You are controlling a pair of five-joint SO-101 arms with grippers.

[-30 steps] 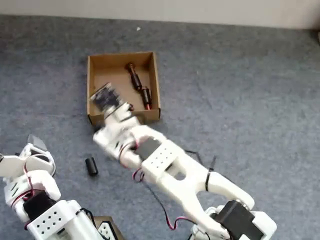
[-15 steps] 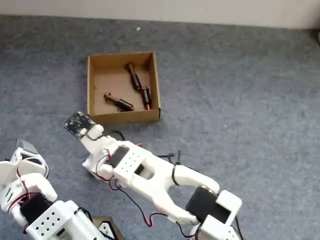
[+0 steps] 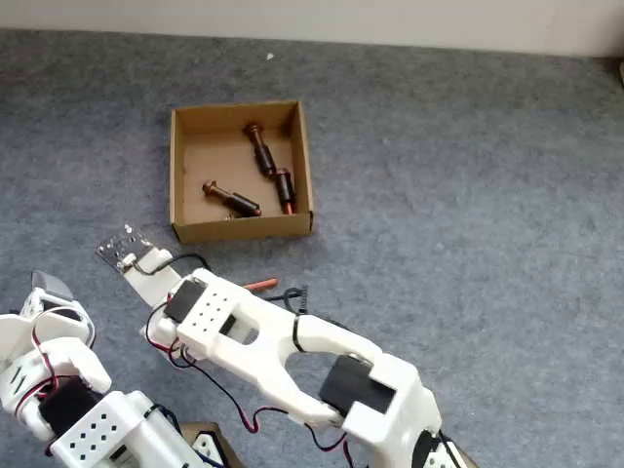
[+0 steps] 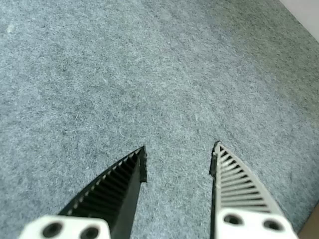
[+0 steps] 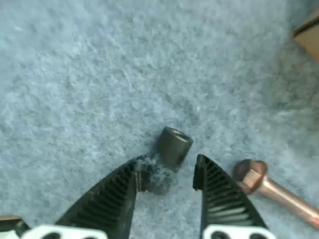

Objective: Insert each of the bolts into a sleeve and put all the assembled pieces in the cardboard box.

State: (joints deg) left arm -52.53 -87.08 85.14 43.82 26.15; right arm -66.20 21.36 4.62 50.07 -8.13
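Note:
The cardboard box stands at the back left of the carpet, with bolt-and-sleeve pieces lying inside. A loose copper bolt lies on the carpet in front of the box. My right arm stretches across to the left, past that bolt. My right gripper is open low over the carpet, and a black sleeve stands just beyond its fingertips. The copper bolt lies close beside the sleeve. My left gripper is open over bare carpet, with nothing between its fingers. The left arm sits at the front left.
A corner of the box shows past the bolt in the right wrist view. Grey carpet stretches wide to the right of the box. A pale wall edge runs along the back.
My right arm has swung from over the box toward the front left and come down at the loose sleeve. An assembled piece now lies uncovered in the box. The left arm barely moved.

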